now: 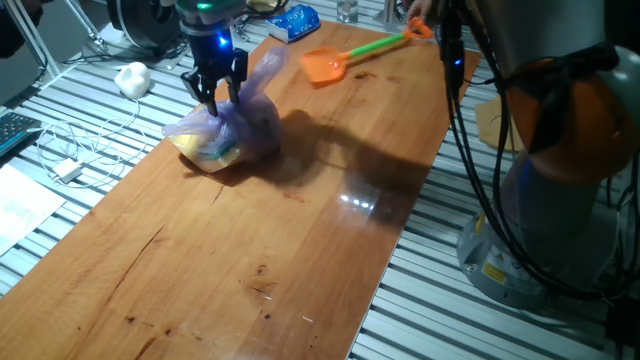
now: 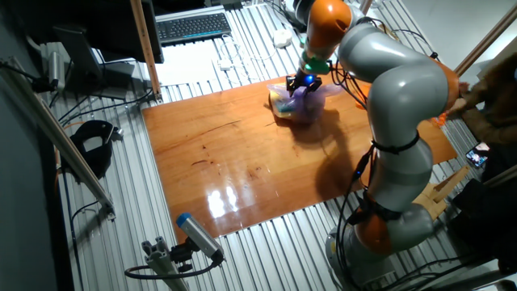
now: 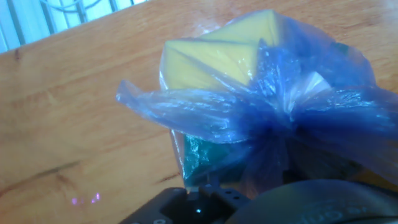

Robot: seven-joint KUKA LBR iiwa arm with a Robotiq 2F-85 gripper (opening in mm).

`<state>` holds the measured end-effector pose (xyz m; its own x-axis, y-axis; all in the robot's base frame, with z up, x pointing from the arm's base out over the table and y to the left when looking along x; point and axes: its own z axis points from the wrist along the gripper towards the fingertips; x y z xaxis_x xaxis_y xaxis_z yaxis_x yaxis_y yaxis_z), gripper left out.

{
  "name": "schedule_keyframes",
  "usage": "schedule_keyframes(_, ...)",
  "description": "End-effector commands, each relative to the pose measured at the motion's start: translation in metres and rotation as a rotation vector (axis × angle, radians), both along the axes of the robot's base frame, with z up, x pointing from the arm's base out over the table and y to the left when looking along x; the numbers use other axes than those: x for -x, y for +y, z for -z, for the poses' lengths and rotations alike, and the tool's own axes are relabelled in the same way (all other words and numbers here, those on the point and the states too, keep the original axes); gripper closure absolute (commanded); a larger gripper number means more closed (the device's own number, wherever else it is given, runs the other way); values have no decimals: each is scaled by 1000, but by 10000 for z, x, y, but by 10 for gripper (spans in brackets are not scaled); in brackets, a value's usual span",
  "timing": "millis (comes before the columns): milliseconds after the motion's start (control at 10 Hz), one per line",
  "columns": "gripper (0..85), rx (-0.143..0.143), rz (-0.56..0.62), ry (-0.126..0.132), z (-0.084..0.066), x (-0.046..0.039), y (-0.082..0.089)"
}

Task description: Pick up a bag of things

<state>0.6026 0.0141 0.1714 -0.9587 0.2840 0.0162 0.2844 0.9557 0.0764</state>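
Observation:
The bag of things (image 1: 228,132) is a translucent purple plastic bag lying on the wooden table (image 1: 260,250), with a yellow item showing through. Its loose tail (image 1: 268,64) sticks up to the right. My gripper (image 1: 222,100) is right above the bag, its fingers apart on either side of the knotted neck. The other fixed view shows the gripper (image 2: 304,83) over the bag (image 2: 299,103). In the hand view the bag (image 3: 261,112) fills the middle and right of the frame, with yellow (image 3: 217,56) and teal (image 3: 202,155) items inside. The fingertips are hidden there.
An orange-and-green toy shovel (image 1: 345,58) and a small blue packet (image 1: 295,20) lie at the table's far end. A white lump (image 1: 132,77) and white cables (image 1: 80,150) lie off the table on the left. The arm's base (image 1: 560,200) stands to the right.

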Motion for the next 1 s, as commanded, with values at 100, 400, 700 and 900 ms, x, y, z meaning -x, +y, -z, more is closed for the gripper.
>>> schedule_keyframes(100, 170, 10, 5, -9, 4, -13, -11)
schedule_keyframes(400, 170, 12, -32, -18, 80, -364, -275)
schedule_keyframes(700, 170, 31, -34, -38, 259, -496, -319)
schedule_keyframes(900, 170, 12, -56, -49, 389, -499, -464)
